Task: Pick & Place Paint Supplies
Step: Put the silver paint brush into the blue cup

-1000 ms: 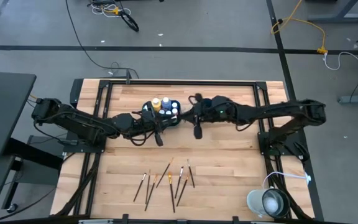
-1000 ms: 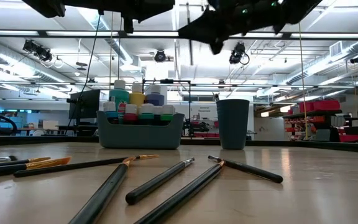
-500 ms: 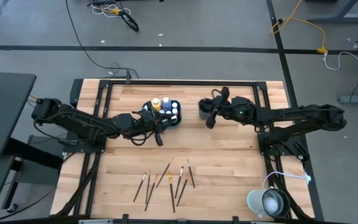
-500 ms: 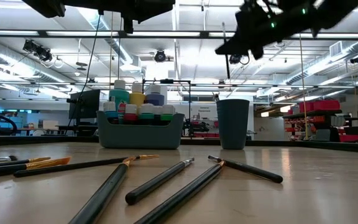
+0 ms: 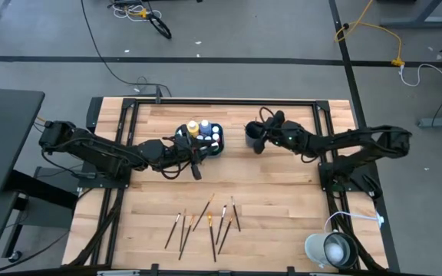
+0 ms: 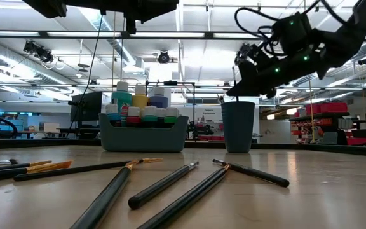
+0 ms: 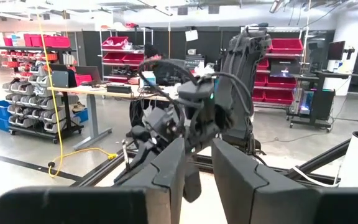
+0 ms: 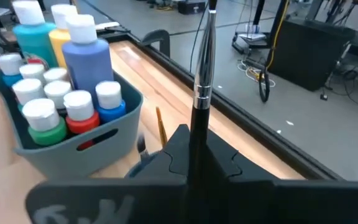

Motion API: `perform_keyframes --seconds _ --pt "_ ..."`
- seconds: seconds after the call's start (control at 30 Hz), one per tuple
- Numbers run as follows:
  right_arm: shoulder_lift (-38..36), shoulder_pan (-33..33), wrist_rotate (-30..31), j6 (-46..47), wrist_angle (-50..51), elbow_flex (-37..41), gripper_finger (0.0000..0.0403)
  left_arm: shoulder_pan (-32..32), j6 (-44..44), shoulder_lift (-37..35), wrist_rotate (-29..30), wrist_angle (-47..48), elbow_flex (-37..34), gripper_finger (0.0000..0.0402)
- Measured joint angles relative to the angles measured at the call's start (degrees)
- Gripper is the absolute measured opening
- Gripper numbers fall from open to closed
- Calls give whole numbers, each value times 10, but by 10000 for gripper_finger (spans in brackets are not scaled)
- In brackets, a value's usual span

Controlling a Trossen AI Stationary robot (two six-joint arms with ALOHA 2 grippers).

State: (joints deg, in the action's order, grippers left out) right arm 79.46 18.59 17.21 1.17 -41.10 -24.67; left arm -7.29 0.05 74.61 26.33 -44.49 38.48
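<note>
A teal tray [image 5: 181, 136] full of white-capped paint bottles [image 8: 73, 106] stands at the table's far middle. Right of it stands a dark blue cup [image 6: 238, 126]. My right gripper [image 5: 262, 140] hovers just above the cup's mouth, shut on a thin paintbrush [image 8: 202, 93]. My left gripper [image 5: 196, 156] hangs in the air at the tray's near side, part open. Several more brushes [image 5: 206, 222] lie flat on the wood near the front edge. My left gripper has nothing between its two fingers, which reach in about level from the table's left. My right gripper pinches the brush's black handle [image 8: 197, 140] between its two fingers, just below the silver ferrule. The fingers come in slanting from the table's right and lie across the brush. The brush stands nearly upright with its ferrule end up, its lower end [image 6: 234, 95] at the cup's mouth.
A black metal frame [image 5: 221, 102] runs along the table's far edge. A white round lamp-like thing [image 5: 328, 249] sits at the near right corner. Bare wood [image 5: 221, 188] lies between the tray and the loose brushes.
My right gripper has carried its brush from beside the tray toward the table's right and far edge, then sunk to just above the cup. It has tipped from pointing down toward level, and the brush now stands nearly upright.
</note>
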Motion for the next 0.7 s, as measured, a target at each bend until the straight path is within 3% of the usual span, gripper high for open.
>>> perform_keyframes --seconds 0.27,0.7 --pt "49 1 3 14 -39 0 28 0 0 0 0 0 0 87" --pt "53 1 3 12 -52 0 44 0 0 0 0 0 0 87"
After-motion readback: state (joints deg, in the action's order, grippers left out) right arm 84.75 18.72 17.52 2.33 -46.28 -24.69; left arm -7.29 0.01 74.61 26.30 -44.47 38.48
